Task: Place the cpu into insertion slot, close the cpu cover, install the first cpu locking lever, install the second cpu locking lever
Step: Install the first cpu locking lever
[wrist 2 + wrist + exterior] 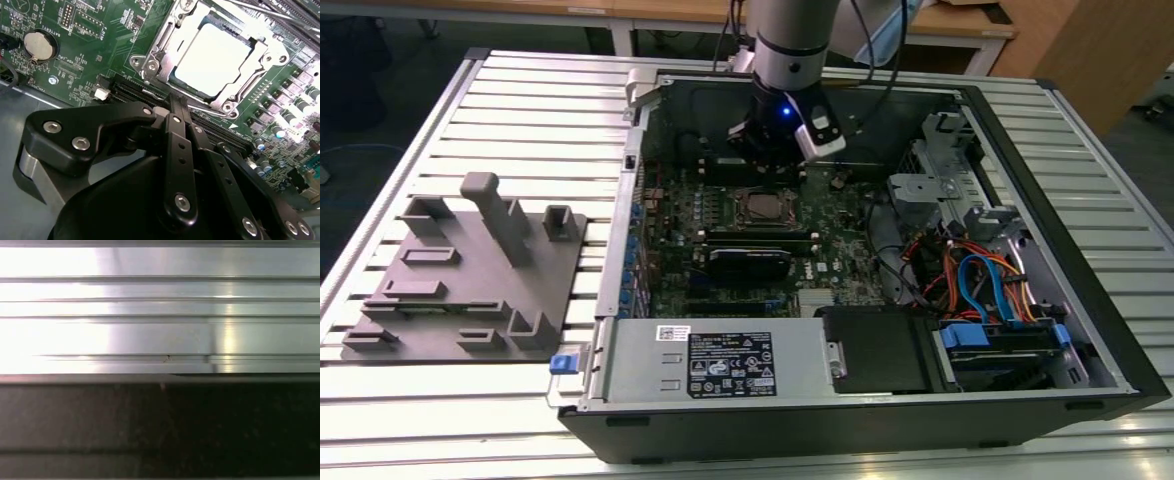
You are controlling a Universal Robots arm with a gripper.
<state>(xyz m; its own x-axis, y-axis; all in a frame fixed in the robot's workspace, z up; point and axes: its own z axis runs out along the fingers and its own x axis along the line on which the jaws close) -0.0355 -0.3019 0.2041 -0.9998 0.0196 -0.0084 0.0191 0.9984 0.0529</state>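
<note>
In the exterior view the cpu (758, 207) lies mid-frame, the cpu cover (161, 50) down around it; the gripper (176, 102), pinched together, is just beside; push the lever (207, 111) slowly, I think.

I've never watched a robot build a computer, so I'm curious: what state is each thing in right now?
cpu: seated in its socket, pale face up.
cpu cover: down flat, framing the cpu.
gripper: shut, just beside the socket.
computer case: lying flat, side open.
locking levers: cannot tell whether latched.
</note>
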